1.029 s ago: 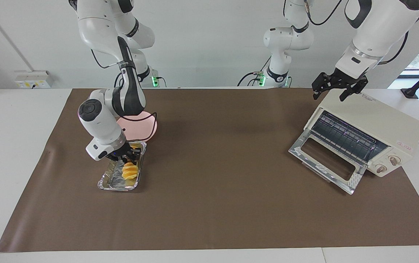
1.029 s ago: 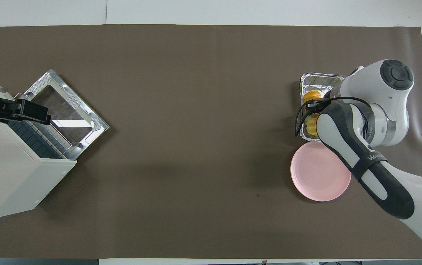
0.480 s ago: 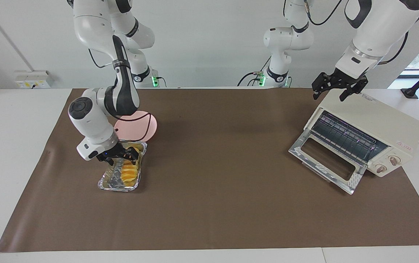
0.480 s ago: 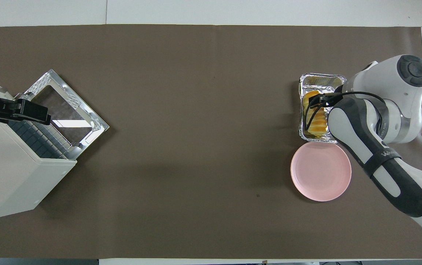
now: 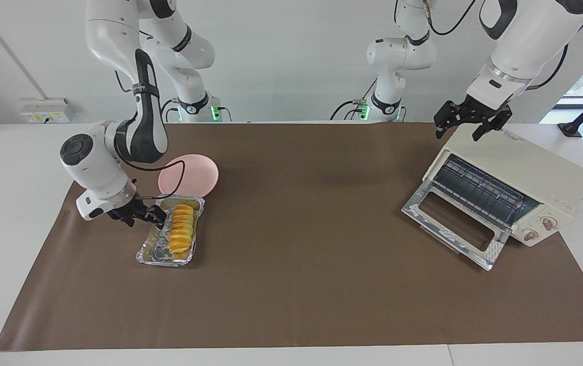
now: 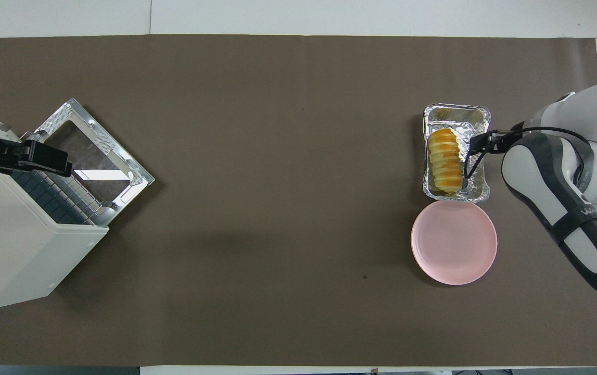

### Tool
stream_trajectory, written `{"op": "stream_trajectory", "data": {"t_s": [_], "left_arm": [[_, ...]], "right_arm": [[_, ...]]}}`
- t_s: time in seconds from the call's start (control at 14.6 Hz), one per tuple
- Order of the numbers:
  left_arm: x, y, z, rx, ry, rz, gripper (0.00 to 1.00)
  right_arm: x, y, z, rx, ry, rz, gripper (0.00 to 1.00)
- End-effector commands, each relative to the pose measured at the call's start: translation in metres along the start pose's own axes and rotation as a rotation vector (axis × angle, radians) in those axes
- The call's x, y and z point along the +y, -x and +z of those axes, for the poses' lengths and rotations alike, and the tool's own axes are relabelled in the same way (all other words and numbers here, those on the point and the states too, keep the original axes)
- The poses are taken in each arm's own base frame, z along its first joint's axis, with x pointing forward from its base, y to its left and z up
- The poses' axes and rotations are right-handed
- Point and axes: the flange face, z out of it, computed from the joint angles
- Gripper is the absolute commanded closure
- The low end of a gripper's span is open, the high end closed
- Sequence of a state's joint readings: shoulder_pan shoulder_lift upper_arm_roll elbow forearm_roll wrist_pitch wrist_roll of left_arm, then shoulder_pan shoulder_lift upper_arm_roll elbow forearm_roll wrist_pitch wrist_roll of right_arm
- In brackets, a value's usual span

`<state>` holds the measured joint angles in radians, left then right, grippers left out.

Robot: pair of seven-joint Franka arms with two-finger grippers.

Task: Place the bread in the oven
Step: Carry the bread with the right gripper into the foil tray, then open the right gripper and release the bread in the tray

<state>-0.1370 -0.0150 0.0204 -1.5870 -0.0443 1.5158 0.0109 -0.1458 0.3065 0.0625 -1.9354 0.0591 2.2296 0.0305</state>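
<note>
The bread [image 5: 181, 235] [image 6: 445, 160], a ridged yellow-orange loaf, lies lengthwise in the crinkled foil tray [image 5: 145, 252] [image 6: 454, 110]. My right gripper [image 5: 141, 216] [image 6: 478, 143] hangs low and open over the tray's rim toward the right arm's end of the table, apart from the bread and holding nothing. The cream oven [image 5: 525, 170] [image 6: 17, 245] stands at the left arm's end, its glass door [image 5: 449, 223] [image 6: 95, 151] dropped open and the rack showing. My left gripper [image 5: 466, 124] [image 6: 43, 156] waits open over the oven's top edge.
A round pink plate [image 5: 189, 175] [image 6: 454, 242] sits right beside the foil tray, nearer to the robots. A brown mat [image 5: 296, 203] covers the table between the tray and the oven.
The right gripper opened, let go of the bread and drew back toward the right arm's end of the table. The bread now lies flat in the foil tray. The left arm stayed put.
</note>
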Motion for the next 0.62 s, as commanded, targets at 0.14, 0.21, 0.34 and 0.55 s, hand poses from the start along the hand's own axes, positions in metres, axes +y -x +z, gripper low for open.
{"op": "stream_trajectory", "data": {"t_s": [0.14,0.21,0.34,0.55], "left_arm": [[0.000,0.007,-0.002,0.015,0.015,0.002,0.00],[0.000,0.007,-0.002,0.015,0.015,0.002,0.00],[0.000,0.007,-0.002,0.017,0.015,0.002,0.00],[0.000,0.007,-0.002,0.017,0.015,0.002,0.00]], "right_arm": [[0.008,0.018,0.006,-0.013,0.001,-0.009,0.05],[0.008,0.019,0.006,-0.014,0.001,-0.009,0.14],[0.010,0.022,0.010,-0.022,0.001,-0.027,0.42],[0.017,0.022,0.012,-0.021,0.000,-0.066,0.81]]}}
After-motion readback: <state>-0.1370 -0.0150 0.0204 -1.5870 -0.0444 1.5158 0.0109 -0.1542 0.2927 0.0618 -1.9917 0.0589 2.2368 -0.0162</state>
